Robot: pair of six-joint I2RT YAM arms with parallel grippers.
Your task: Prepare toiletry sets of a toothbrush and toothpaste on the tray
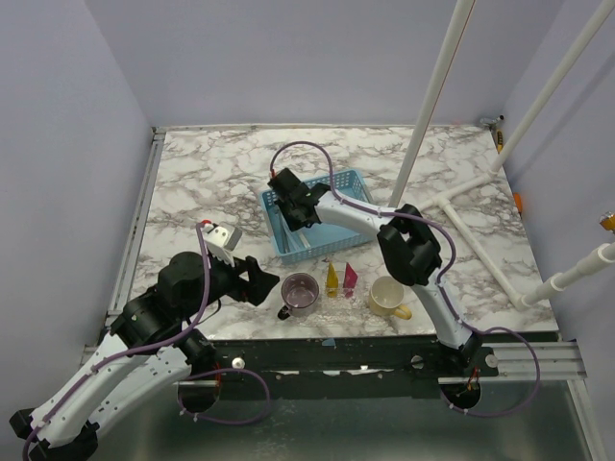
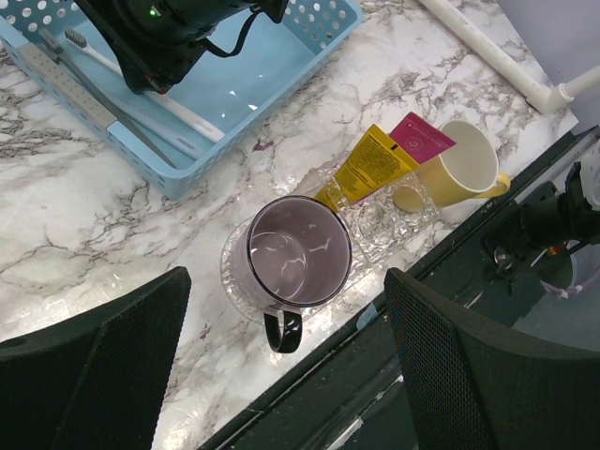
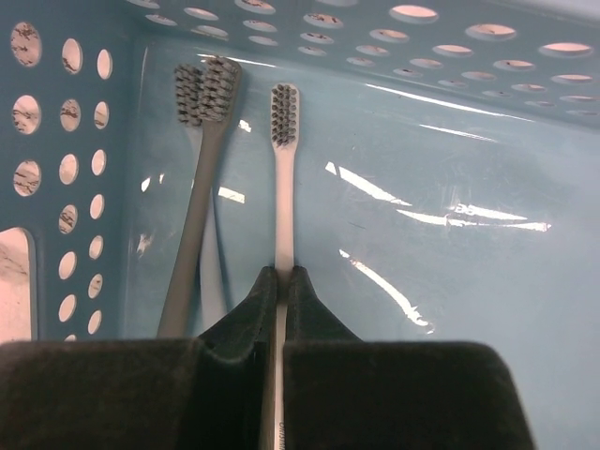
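My right gripper [image 3: 282, 277] is down inside the blue basket [image 3: 450, 122] and shut on the handle of a white toothbrush [image 3: 283, 178] lying on the basket floor. Two grey toothbrushes [image 3: 202, 187] lie just left of it. The yellow toothpaste tube [image 2: 370, 164] and the pink tube [image 2: 420, 139] rest side by side on the clear glass tray [image 2: 380, 225]. My left gripper [image 2: 286, 281] hangs open above the purple mug [image 2: 298, 253], holding nothing. From above, the right gripper [image 1: 293, 206] sits in the basket [image 1: 351, 182] and the left gripper [image 1: 259, 281] is beside the mug.
A cream mug [image 2: 464, 169] stands right of the tubes, near the table's front edge. The purple mug [image 1: 300, 293] stands on the left end of the tray. White pipes [image 1: 437, 91] rise at the back right. Walls close in the left and rear sides.
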